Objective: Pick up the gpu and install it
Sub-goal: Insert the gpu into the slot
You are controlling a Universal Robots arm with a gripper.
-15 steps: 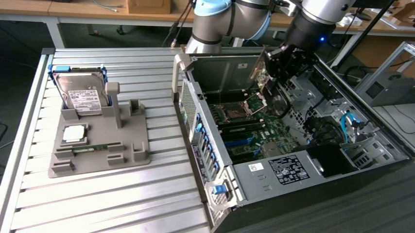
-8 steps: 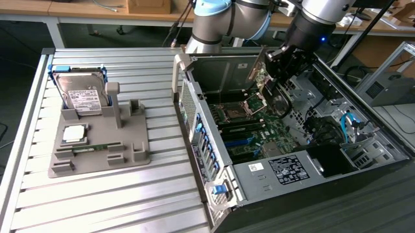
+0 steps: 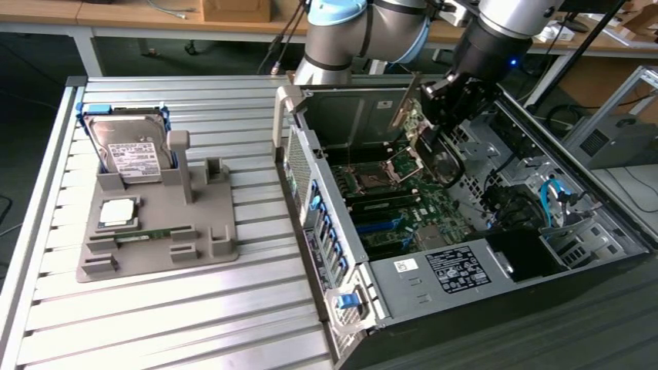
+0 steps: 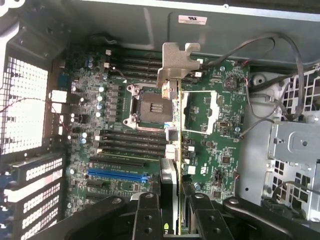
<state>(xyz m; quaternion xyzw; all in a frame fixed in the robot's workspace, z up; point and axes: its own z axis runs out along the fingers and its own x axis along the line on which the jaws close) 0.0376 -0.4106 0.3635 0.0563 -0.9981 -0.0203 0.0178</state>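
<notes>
The worktop is ribbed aluminium slats on a pale frame. Behind it are wooden desks with cables, and the floor is dark.

Toward the worktop's edge at the exterior view's left sits a grey moulded holder. It carries a silver hard drive standing in blue clips, a square chip and a narrow memory stick lying in its groove.

Along the edge at the exterior view's right lies an open metal case with a perforated wall. Its green motherboard faces up.

The gripper hangs inside the case near its far wall. Its black fingers are clamped on the gpu, one finger on each face.

In the wrist view the gpu is a thin strip seen edge-on, running away from the gripper over the motherboard. It passes just beside the square metal socket and ends in a bent silver bracket. A blue slot and rows of black slots lie to one side of the card. I cannot tell whether the card's lower edge touches the board.
</notes>
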